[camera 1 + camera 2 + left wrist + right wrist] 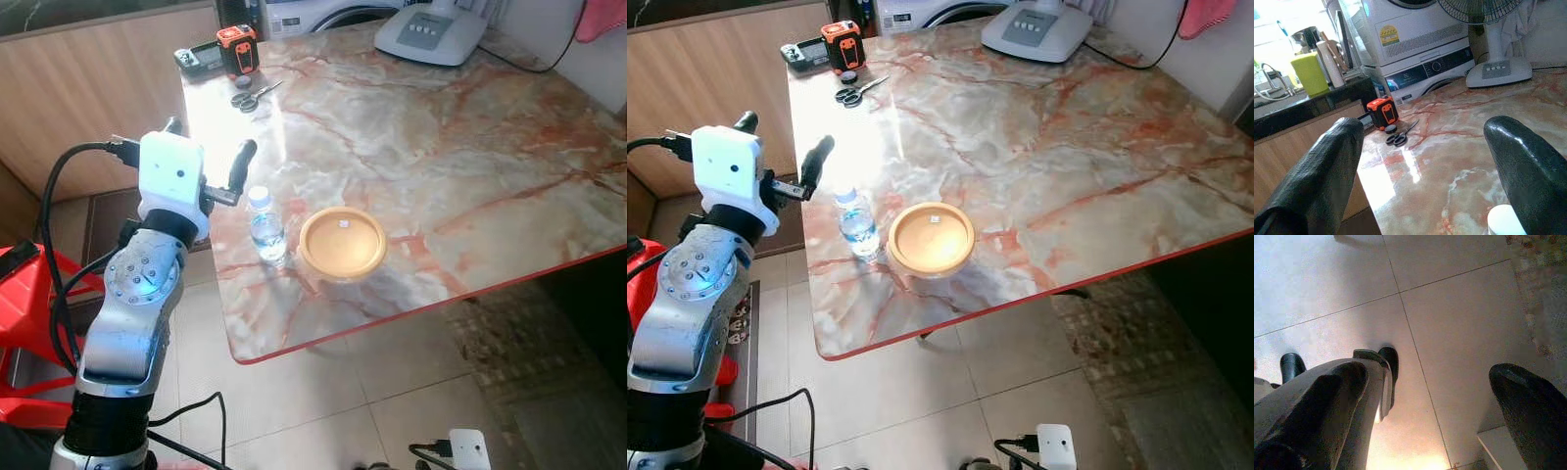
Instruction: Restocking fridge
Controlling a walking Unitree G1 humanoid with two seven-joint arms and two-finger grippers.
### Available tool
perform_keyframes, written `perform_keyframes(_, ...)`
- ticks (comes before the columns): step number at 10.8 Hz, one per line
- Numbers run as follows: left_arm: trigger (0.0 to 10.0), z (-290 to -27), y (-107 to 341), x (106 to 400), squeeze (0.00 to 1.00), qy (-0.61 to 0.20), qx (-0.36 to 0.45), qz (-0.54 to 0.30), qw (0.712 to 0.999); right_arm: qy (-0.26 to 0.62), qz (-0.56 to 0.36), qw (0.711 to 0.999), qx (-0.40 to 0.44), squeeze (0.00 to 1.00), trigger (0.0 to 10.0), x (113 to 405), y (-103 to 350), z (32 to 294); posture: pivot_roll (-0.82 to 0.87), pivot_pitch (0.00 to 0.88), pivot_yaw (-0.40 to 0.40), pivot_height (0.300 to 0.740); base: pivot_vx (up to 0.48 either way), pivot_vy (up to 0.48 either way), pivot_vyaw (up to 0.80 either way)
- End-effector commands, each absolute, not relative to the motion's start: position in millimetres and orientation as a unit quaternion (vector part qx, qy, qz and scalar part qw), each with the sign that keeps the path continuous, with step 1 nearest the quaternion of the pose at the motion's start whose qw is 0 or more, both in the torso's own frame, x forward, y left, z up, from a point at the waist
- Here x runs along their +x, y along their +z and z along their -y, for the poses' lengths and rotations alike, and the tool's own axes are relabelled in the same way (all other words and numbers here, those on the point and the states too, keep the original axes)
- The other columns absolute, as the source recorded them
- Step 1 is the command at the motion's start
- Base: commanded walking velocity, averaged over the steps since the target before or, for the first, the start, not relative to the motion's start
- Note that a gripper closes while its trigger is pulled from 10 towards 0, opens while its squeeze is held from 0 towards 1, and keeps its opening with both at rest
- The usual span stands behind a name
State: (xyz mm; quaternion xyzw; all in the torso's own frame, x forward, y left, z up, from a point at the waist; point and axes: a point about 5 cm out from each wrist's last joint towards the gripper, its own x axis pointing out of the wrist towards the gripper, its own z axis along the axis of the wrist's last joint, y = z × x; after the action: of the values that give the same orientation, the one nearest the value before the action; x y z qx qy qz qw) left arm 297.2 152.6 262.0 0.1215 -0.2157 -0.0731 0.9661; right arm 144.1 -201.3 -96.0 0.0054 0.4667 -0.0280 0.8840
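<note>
With the left gripper (208, 162) spread wide beside the bottle (265, 227), a careless approach could have toppled it.

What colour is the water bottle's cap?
White; the water bottle's cap shows best in the left eye view.

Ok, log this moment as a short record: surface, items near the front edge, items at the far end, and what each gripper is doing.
surface: marble table
front edge items: water bottle upright, beside a round lidded container
far end items: tape measure, scissors, fan base
left gripper: open, raised at the table's left edge, just behind the bottle, holding nothing
right gripper: open, hanging over the tiled floor
</note>
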Motion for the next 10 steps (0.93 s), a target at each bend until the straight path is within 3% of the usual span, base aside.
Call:
perform_keyframes(1, 10.0, -150.4, 265.4, 296.0, 0.00, -0.077, 0.122, 0.221, 0.965, -0.024, -0.496, 0.868, 0.012, 0.00, 10.0, 126.0, -103.9, 194.2, -0.11, 0.170, 0.026, 0.740, 0.000, 0.000, 0.00)
perform_keyframes(3, 10.0, -149.1, 265.5, 295.6, 0.00, -0.079, 0.122, 0.221, 0.965, -0.022, -0.494, 0.869, 0.011, 0.00, 10.0, 127.7, -103.7, 191.9, -0.11, 0.172, 0.024, 0.740, 0.000, 0.000, 0.00)
perform_keyframes(10, 10.0, -149.1, 266.0, 295.2, 0.00, -0.079, 0.120, 0.219, 0.965, -0.028, -0.493, 0.869, 0.014, 0.00, 10.0, 129.1, -102.5, 197.3, -0.11, 0.173, 0.025, 0.740, 0.244, 0.000, 0.00)
